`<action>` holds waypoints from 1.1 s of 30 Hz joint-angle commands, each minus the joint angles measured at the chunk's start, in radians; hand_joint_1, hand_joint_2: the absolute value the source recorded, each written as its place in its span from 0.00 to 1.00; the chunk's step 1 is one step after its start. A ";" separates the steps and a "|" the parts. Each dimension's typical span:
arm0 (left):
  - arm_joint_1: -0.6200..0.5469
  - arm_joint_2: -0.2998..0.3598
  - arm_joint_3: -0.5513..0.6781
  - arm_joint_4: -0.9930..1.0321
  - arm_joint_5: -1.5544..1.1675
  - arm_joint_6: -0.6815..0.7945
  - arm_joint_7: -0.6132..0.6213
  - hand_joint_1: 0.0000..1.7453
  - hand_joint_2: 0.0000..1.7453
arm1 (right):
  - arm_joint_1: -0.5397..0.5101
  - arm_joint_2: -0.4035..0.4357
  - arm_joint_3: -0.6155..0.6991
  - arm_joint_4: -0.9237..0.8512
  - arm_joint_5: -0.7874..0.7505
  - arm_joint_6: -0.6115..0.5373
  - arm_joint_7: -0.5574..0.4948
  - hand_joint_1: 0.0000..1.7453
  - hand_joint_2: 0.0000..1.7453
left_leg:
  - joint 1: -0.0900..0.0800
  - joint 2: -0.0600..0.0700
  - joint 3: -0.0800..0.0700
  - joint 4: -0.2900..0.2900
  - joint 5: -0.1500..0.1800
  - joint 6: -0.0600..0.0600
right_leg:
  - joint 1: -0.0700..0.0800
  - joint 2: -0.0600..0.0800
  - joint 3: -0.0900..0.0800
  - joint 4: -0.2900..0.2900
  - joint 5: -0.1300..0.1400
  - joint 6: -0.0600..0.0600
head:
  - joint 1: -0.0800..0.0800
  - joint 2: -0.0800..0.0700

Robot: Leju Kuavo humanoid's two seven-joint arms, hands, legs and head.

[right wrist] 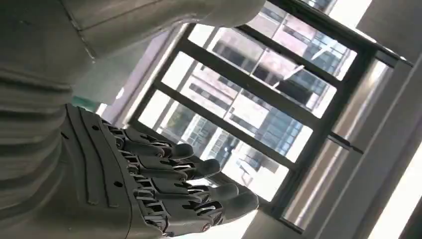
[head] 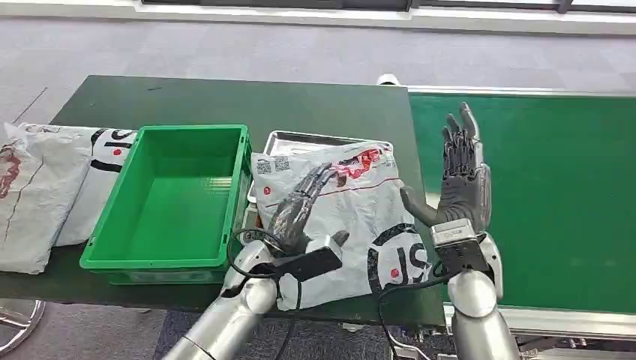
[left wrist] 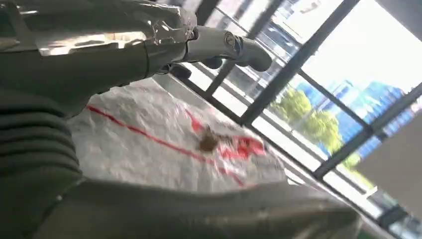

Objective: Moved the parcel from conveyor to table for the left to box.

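Observation:
A white plastic parcel (head: 360,217) with red and black print lies on the dark green table (head: 225,101), partly over a metal tray (head: 300,140). My left hand (head: 300,206) is stretched out flat over the parcel's left part, fingers apart, holding nothing; the left wrist view shows the parcel (left wrist: 164,144) just below the hand (left wrist: 124,45). My right hand (head: 461,176) is raised upright beside the parcel's right edge, above the seam with the conveyor (head: 540,187), fingers straight and empty (right wrist: 164,184). An empty green box (head: 176,199) stands left of the parcel.
Two more white parcels (head: 45,187) lie at the table's left end, beside the green box. The green conveyor belt runs along the right. Grey floor lies beyond the table's far edge.

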 commanded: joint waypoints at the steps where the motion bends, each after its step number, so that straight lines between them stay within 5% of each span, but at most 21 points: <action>1: -0.107 -0.004 -0.165 0.267 -0.095 -0.039 -0.030 0.00 1.00 | 0.078 -0.050 -0.034 -0.125 -0.056 -0.031 -0.048 0.00 1.00 | 0.001 -0.007 0.002 -0.002 0.001 -0.003 | 0.001 -0.006 0.005 -0.003 -0.001 0.000 | 0.000 0.000; 17: -0.109 -0.002 -0.164 0.267 -0.095 -0.041 -0.030 0.00 1.00 | 0.074 -0.046 -0.032 -0.124 -0.056 -0.031 -0.048 0.00 1.00 | 0.001 -0.001 0.001 0.000 0.000 -0.002 | 0.001 -0.001 0.001 -0.001 0.000 0.000 | 0.000 0.000; 25: -0.133 -0.049 -0.173 0.332 -0.091 -0.091 -0.046 0.00 1.00 | 0.200 -0.036 -0.016 -0.255 -0.026 -0.061 -0.064 0.00 1.00 | 0.001 -0.004 0.001 -0.001 0.000 -0.002 | 0.001 -0.004 0.002 -0.001 -0.001 0.000 | 0.000 0.000; 33: -0.196 -0.079 0.001 0.379 0.061 0.285 -0.053 0.00 1.00 | 0.131 -0.026 0.058 -0.213 0.039 -0.109 -0.025 0.00 1.00 | 0.002 0.001 0.003 -0.003 0.000 -0.005 | 0.001 0.001 0.003 -0.004 0.001 0.000 | 0.000 0.000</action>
